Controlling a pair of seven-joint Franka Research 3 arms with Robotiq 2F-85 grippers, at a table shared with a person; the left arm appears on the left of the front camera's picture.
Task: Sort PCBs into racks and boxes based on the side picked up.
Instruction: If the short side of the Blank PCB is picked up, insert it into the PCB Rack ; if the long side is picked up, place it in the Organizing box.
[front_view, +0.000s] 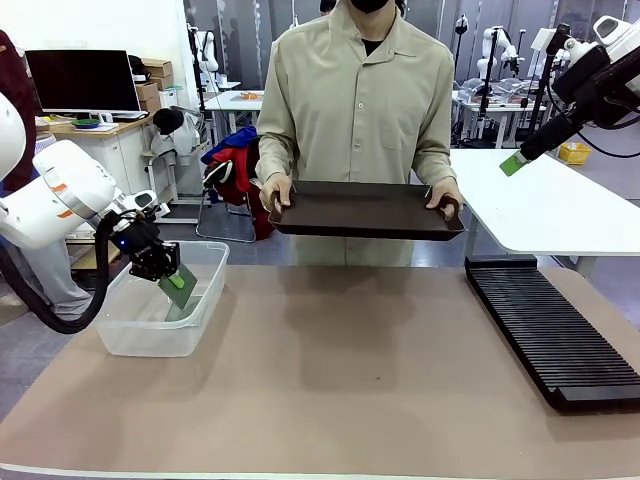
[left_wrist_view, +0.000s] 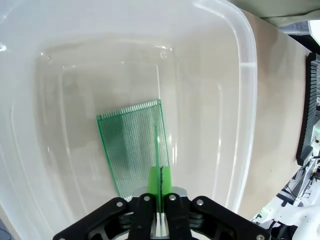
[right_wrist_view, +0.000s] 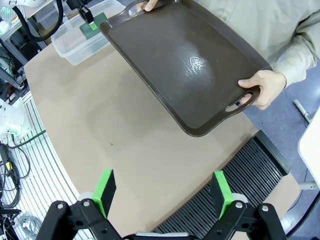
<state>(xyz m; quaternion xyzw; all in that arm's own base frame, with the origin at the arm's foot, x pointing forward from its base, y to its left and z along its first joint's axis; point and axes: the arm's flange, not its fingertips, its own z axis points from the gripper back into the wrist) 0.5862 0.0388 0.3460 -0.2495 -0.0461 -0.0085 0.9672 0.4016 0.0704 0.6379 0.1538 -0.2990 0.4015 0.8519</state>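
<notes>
Left hand (left_wrist_view: 159, 212) sat inside clear box (front_view: 140, 335), fingers pinched on PCB (left_wrist_view: 135, 145) edge; board reached down to box floor, its upper end hidden behind fingers. Black rack (front_view: 555, 330) lay across tabletop (front_view: 340, 390) from box, near end cut off. Beyond box, person held brown tray (front_view: 365, 210). Right hand (right_wrist_view: 162, 187) was raised, fingers spread wide, empty.
</notes>
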